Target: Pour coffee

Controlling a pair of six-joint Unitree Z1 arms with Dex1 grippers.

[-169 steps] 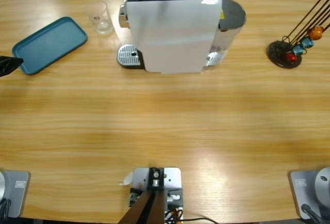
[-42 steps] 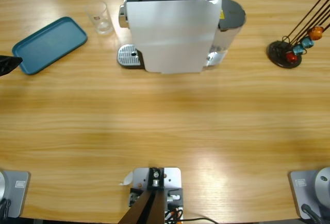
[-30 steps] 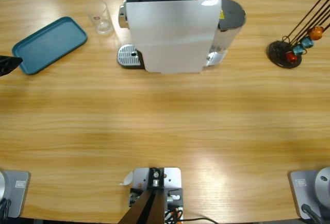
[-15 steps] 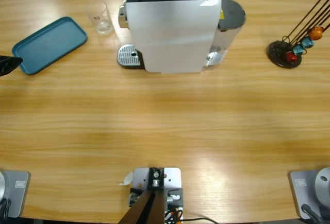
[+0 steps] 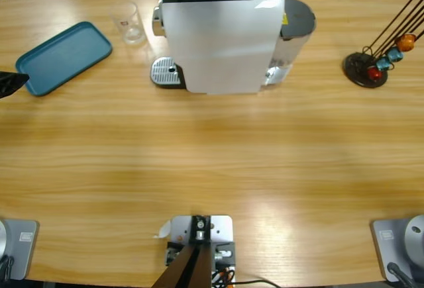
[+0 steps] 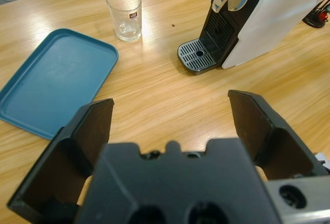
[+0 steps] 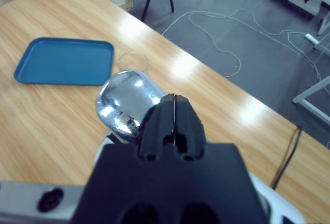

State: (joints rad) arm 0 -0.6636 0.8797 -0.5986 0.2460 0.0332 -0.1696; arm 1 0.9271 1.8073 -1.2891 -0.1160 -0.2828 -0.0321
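Wide bare table point(image 5: 212, 162) in front, free passage | coffee machine point(image 5: 222, 36) blocks the far middle | glass point(image 5: 128, 22) and blue tray point(image 5: 63, 56) crowd far left | cup stand point(image 5: 371, 66) far right

The left gripper point(image 6: 172, 126) is matte black: two broad, flat-faced jaws with hollowed backs rise at the lower left and lower right of its wrist view, on either side of a blocky body with rounded recesses along the bottom edge. At the lower right corner a silver-grey strip carries a dark round hole.

The right gripper point(image 7: 175, 112) is black too, its jaws narrowing to a ridged tip at centre frame. A silver-grey band with a dark round screw hole sits at the lower left.
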